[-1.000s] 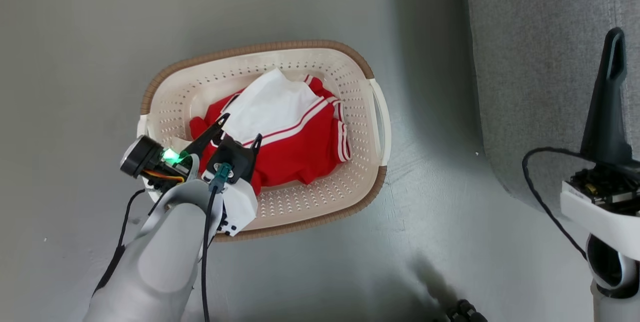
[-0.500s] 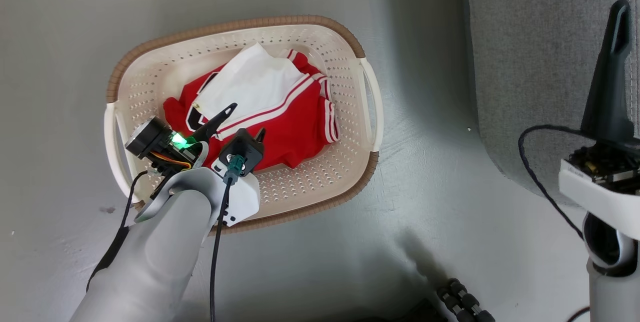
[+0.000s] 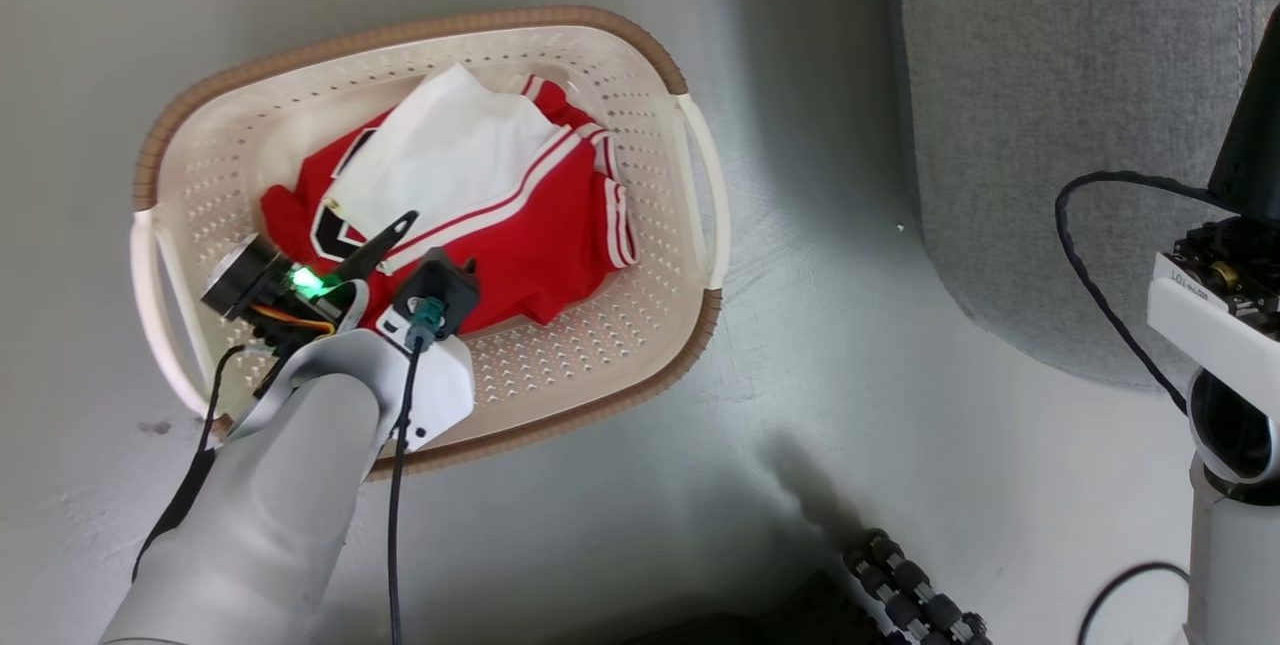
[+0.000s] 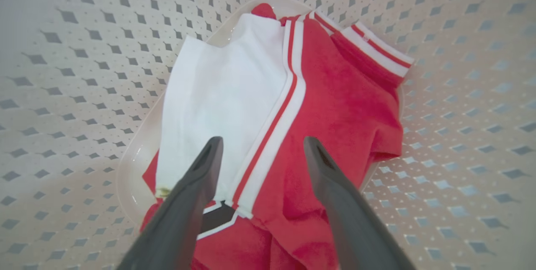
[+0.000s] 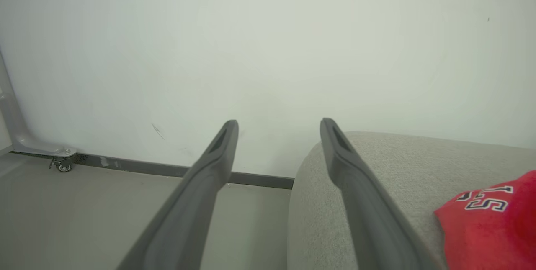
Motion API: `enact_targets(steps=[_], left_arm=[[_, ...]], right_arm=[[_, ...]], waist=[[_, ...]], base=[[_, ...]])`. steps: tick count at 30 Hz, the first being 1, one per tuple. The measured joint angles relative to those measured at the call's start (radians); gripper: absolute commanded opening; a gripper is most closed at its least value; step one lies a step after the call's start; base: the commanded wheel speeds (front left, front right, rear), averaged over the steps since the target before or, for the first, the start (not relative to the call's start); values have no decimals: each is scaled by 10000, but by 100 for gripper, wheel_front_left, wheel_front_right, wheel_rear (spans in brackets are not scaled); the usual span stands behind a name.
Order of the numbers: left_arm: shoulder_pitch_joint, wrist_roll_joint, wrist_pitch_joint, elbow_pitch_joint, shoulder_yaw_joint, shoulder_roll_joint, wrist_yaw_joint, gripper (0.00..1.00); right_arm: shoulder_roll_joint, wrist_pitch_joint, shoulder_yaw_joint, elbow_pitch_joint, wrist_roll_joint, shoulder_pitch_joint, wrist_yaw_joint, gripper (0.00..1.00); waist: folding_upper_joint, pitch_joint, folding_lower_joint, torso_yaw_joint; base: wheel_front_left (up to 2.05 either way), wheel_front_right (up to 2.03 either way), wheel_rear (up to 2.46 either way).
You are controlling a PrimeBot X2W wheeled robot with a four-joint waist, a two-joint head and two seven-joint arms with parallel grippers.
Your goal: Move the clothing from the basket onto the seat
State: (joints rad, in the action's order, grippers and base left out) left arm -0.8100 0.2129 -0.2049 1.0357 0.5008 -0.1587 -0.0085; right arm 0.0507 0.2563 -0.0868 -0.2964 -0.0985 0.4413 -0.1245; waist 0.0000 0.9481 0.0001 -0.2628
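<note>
Left pincer (image 4: 263, 142) has sunk lower into the basket (image 3: 400, 25), jaws spread wide just above the clothing (image 3: 540, 245), nothing gripped yet. Right pincer (image 5: 278, 123) released, idle by the seat (image 3: 1050, 125); one red garment (image 5: 490, 219) already there. I'd clench next

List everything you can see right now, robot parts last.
basket: one, cream, brown rim, on floor
clothing heap: one, red and white, in basket
garment: one, red, numerals, on sofa
sofa: one, grey, right of basket
floor: one, grey, under basket
wall: one, white, behind sofa
caster: one, metal, at wall's foot
ribbed object: one, black, on floor, low in head view
left gripper: one, dark, open over heap
right gripper: one, dark, open, empty, near sofa
</note>
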Motion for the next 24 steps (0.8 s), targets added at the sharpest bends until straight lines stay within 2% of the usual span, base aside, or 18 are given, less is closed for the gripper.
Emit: enact_targets(steps=[3,13,18,19,21,23,24], left_arm=[[-5,-56,90,201,-100,-94,46,100],[-270,-56,654,807,-301,-418,681,100],[-360,25,752,949,-236,-410,702,100],[-363,31,826,976,-209,-382,708,94],[-366,63,872,1037,-138,-286,748,39],[-371,111,930,1106,-67,-219,748,9],[-377,113,949,1151,-46,-221,748,0]], right_arm=[[-2,2,-8,38,-100,82,0,100],[-8,2,-21,121,-357,135,0,100],[-10,2,-42,174,-481,135,0,100],[-12,2,-42,176,-514,135,0,100],[-12,2,-40,186,-514,136,0,100],[-13,2,-40,198,-514,137,0,100],[-13,2,-40,201,-514,137,0,100]], waist=[[0,81,0,-111],[0,211,0,-353],[0,201,0,-418],[0,198,0,-426],[0,196,0,-446],[0,197,0,-465],[0,198,0,-475]], base=[[0,0,0],[0,0,0],[0,0,0],[0,0,0],[0,0,0],[0,0,0],[0,0,0]])
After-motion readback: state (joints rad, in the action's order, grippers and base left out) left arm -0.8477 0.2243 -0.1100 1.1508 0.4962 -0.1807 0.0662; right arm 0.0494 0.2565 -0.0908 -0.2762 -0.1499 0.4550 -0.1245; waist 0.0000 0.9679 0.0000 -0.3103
